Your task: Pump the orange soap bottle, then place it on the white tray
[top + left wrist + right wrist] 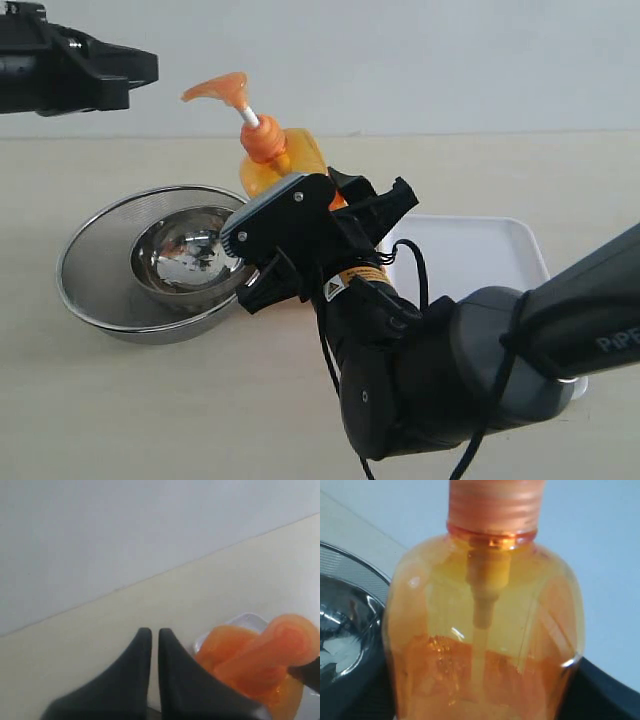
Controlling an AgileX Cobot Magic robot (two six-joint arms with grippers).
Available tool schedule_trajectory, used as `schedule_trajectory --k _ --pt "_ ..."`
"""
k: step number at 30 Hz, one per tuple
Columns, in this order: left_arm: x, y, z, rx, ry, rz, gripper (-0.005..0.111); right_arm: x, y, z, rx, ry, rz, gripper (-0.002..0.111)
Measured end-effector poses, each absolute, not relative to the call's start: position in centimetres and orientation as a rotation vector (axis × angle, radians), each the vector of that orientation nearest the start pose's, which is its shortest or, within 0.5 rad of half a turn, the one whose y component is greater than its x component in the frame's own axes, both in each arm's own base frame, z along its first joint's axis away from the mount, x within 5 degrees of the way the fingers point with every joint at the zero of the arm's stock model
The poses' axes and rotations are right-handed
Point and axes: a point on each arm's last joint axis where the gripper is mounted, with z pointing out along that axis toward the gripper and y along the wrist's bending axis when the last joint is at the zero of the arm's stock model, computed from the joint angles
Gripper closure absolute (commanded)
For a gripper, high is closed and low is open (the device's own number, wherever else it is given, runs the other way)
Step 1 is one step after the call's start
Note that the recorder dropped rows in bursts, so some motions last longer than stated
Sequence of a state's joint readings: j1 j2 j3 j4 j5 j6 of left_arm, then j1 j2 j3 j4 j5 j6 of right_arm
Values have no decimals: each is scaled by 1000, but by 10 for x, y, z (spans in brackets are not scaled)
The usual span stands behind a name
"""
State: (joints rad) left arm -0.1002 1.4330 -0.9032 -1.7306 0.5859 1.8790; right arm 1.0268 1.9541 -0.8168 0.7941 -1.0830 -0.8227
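Note:
The orange soap bottle (285, 155) leans a little to the left between the bowl and the white tray (480, 250). Its pump head (220, 92) is up on the white stem, spout pointing left. My right gripper (345, 195) is shut on the bottle's body; its base is hidden behind the gripper. In the right wrist view the bottle (485, 630) fills the frame, with dark fingers (605, 690) at its sides. My left gripper (140, 68) hovers at the upper left, apart from the pump and shut on nothing. In the left wrist view, that gripper (155, 632) sits beside the bottle (255, 660) and a tray corner (250, 617).
A round steel bowl inside a mesh strainer (150, 265) stands left of the bottle, close to the right gripper; its rim (345, 620) also shows in the right wrist view. The right arm's bulky body (450, 380) fills the front right and covers part of the tray.

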Motion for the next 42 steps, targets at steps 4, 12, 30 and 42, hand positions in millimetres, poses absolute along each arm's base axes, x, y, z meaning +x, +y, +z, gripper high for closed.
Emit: schedule_trajectory --k 4,12,30,42 --pt "307 -86 302 601 1755 -629 102 233 274 155 -650 1539 -88 97" --pt "305 -91 304 587 1746 -738 102 233 274 155 -651 1540 -88 97" --pt "302 -92 299 584 1816 -784 102 233 275 155 -653 1539 -87 97" --pt "300 -92 294 584 1834 -788 102 233 275 155 -653 1539 -87 97"
